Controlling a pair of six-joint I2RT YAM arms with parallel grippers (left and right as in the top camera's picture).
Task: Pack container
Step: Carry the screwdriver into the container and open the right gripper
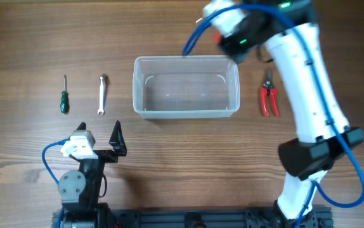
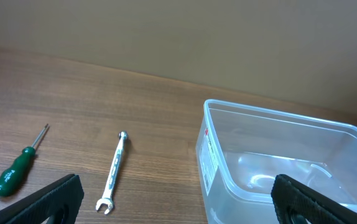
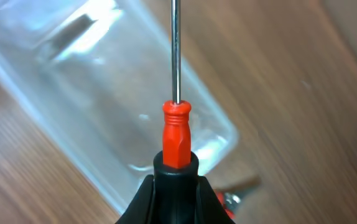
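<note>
Right end effector (image 3: pixel 177 182) is clamped tight on 1 red-handled screwdriver (image 3: pixel 176 134) over the clear container (image 1: pixel 186 114) on the desk (image 1: pixel 30 38). Left end effector (image 1: pixel 99 134) is spread wide, empty.

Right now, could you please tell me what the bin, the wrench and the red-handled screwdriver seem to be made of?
Bin: clear plastic, fairly glossy; you see straight through its walls, which catch highlights. Wrench: bare metal, probably steel; silvery and shiny. Red-handled screwdriver: handle looks like smooth plastic, moulded with ridges; shaft is thin bright metal.
</note>
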